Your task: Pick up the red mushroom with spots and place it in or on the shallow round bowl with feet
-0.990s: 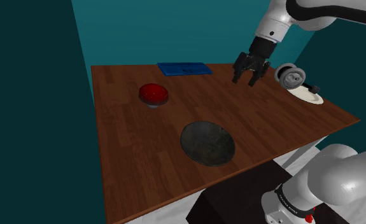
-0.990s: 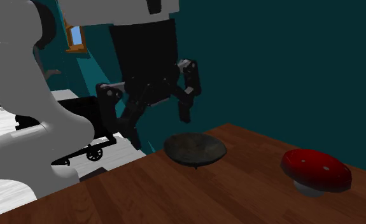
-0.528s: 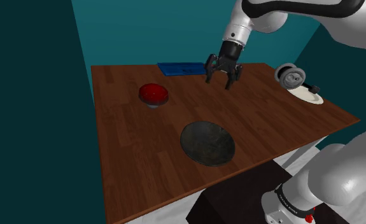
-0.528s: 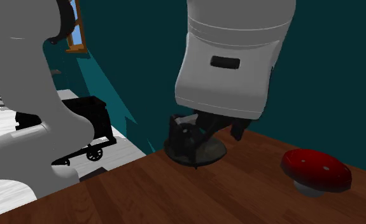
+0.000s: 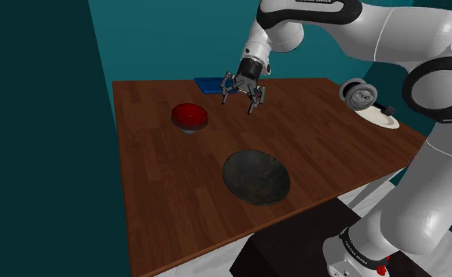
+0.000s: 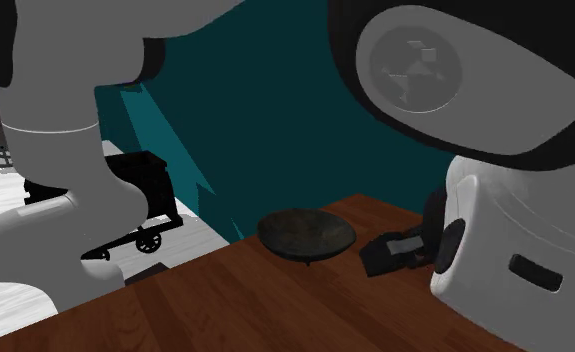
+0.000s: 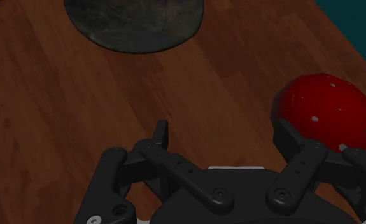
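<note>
Hovering above the wooden table (image 5: 161, 181) with the claw (image 5: 240, 101) spread wide and empty; fingers pointed down and touching nothing, most likely so as to drop straight over a target.

Just off one finger of the claw (image 7: 222, 130), outside the gap and not in it: the red mushroom (image 7: 324, 111), white-spotted, cap up on the wood; in the shoulder view, the red mushroom (image 5: 190, 116) near the claw, toward that view's left.

Ahead of the fingertips and well apart from them: the dark shallow bowl (image 7: 133, 25), open side up and with nothing in it, so ready to receive; also clear of the mushroom, leaving room for a carry across bare wood.

Judged as the approach stage, with no grasp yet; calls for a sideways shift to centre the cap between the fingers before lowering. Wide opening probably chosen to suit the broad cap; rounded top likely to slip under a shallow pinch, so better taken low.

Behind the claw, a flat blue thing (image 5: 212, 83) at the table's far edge; well off to the other side, a white plate (image 5: 380, 118); neither in the way.
</note>
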`<state>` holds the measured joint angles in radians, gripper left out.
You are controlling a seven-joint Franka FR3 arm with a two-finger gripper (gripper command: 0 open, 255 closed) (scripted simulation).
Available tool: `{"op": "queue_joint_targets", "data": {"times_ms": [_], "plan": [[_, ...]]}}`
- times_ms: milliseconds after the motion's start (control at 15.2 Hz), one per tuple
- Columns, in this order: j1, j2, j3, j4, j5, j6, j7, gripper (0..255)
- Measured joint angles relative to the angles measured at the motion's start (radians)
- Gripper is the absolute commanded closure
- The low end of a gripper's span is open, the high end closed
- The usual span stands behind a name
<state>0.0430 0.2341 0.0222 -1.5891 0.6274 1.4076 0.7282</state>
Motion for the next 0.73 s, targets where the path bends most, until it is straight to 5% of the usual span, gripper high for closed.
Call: {"op": "queue_joint_targets", "data": {"times_ms": [462, 726], "plan": [[-0.021, 0.313, 0.022, 0.25, 0.213, -0.033, 0.207, 0], [-0.028, 0.461, 0.033, 0.364, 0.425, -0.036, 0.32, 0]]}}
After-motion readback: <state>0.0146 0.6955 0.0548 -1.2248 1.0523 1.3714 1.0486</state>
